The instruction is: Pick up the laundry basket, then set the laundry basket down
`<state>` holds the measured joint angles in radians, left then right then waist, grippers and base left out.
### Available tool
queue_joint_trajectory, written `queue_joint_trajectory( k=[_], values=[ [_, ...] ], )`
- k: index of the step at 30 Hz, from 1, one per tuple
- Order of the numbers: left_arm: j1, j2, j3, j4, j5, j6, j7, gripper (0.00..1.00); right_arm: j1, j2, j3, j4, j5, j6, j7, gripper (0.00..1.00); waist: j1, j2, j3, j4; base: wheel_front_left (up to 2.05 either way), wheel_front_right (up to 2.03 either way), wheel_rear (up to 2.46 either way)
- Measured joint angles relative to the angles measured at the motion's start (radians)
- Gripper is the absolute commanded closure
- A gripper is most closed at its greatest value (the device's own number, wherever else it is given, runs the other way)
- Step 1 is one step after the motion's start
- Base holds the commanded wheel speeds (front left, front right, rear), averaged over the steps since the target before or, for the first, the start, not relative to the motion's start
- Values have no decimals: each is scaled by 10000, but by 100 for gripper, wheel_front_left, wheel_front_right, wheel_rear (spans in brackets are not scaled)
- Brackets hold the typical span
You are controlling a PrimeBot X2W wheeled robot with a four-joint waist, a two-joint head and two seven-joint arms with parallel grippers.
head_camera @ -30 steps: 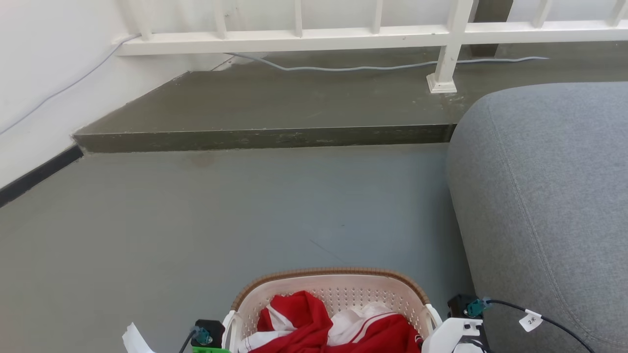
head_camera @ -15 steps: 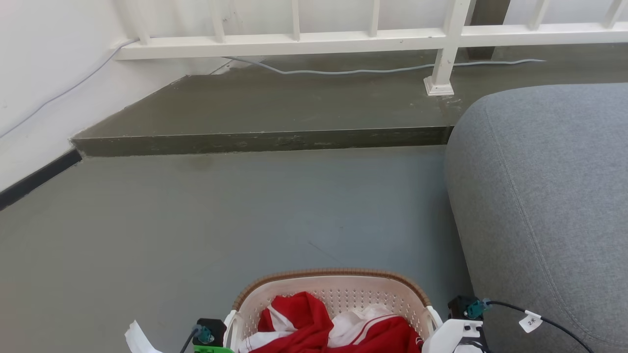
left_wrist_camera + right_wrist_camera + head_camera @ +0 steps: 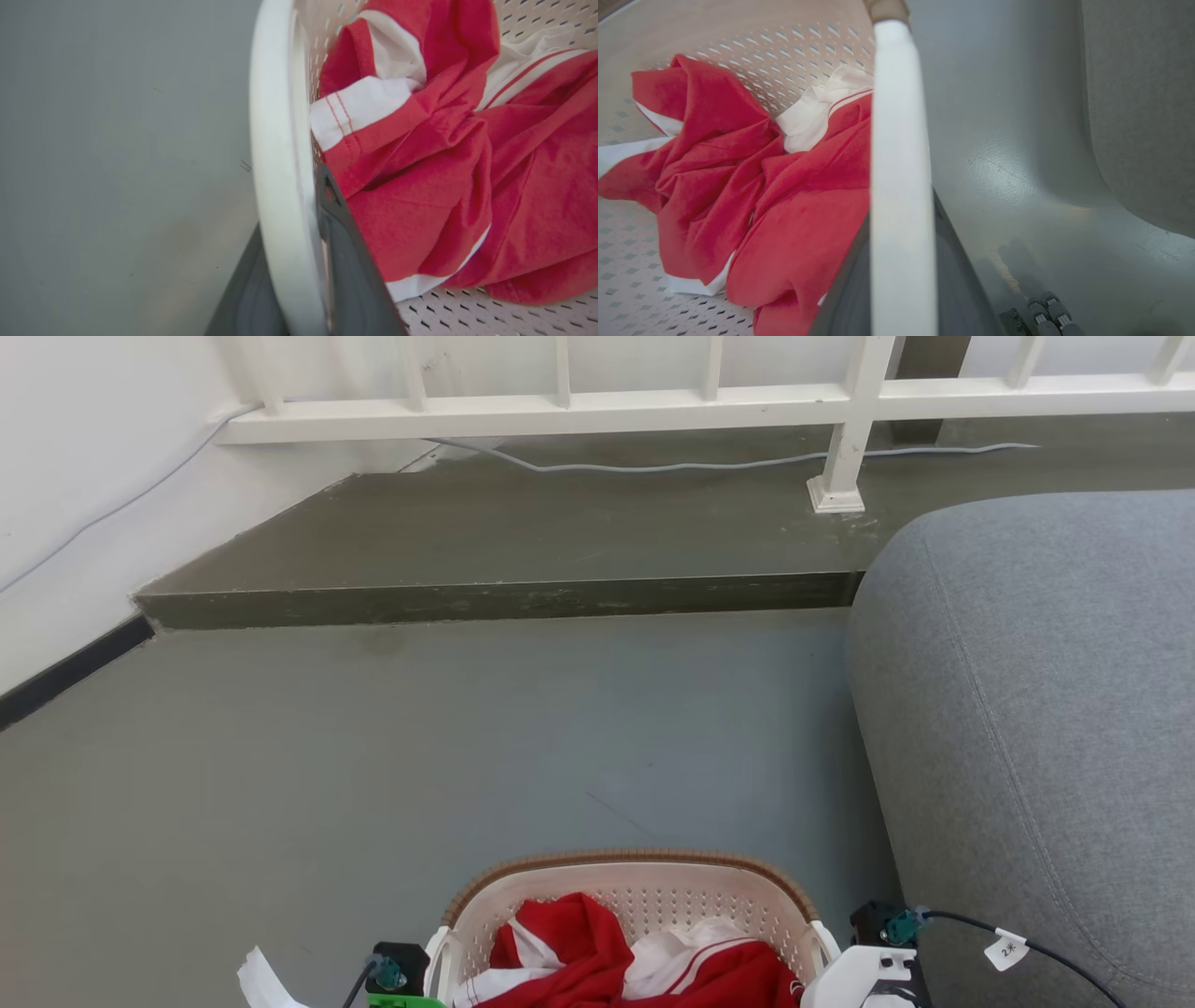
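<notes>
While left gripper and right gripper sat clamped on handles, laundry basket looked airborne; lowering needed arms in step, level, release only after floor contact.

laundry basket: near half cropped | left pincer: blurred, part hidden

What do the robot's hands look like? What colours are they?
Both have long, dark grey fingers. The left hand carries a black block with a teal plug, a black cable and a green part. The right hand has a white shell, its own black block and teal plug, and a black cable with a small white tag.
</notes>
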<state>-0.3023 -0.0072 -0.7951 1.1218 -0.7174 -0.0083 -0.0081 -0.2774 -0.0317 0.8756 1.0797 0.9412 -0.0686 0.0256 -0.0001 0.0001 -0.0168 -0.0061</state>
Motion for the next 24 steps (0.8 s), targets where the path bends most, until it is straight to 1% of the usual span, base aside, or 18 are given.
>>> queue_joint_trajectory(
  k=[13, 14, 18, 21, 22, 24],
  values=[
    [-7, 27, -94, -79, -61, 134, -21, 100, -111, -19, 240, -10, 205, -46, -151, 100, 0, 0, 303, -5, 0, 0, 0],
    [-12, 33, -92, -90, -75, 161, -29, 100, -163, -19, 268, -12, 205, -94, -163, 100, 0, 0, 354, -7, 0, 0, 0],
    [-172, 61, -59, -151, -88, 234, -123, 100, -546, -38, 316, -56, 205, -132, -163, 100, 0, 0, 629, -15, 0, 0, 0],
    [-560, 79, 27, -194, -88, 309, -192, 100, -964, -69, 320, -113, 205, -146, -196, 100, 0, 0, 889, -21, 0, 0, 0],
    [-704, 82, 81, -211, -92, 311, -196, 100, -1129, -81, 320, -138, 205, -211, -217, 100, 0, 0, 983, -23, 0, 0, 0],
    [-1010, 90, 153, -224, -94, 345, -272, 100, -1471, -96, 320, -169, 205, -232, -251, 100, 1, 0, 1188, -25, 0, 0, 0]
  ],
)
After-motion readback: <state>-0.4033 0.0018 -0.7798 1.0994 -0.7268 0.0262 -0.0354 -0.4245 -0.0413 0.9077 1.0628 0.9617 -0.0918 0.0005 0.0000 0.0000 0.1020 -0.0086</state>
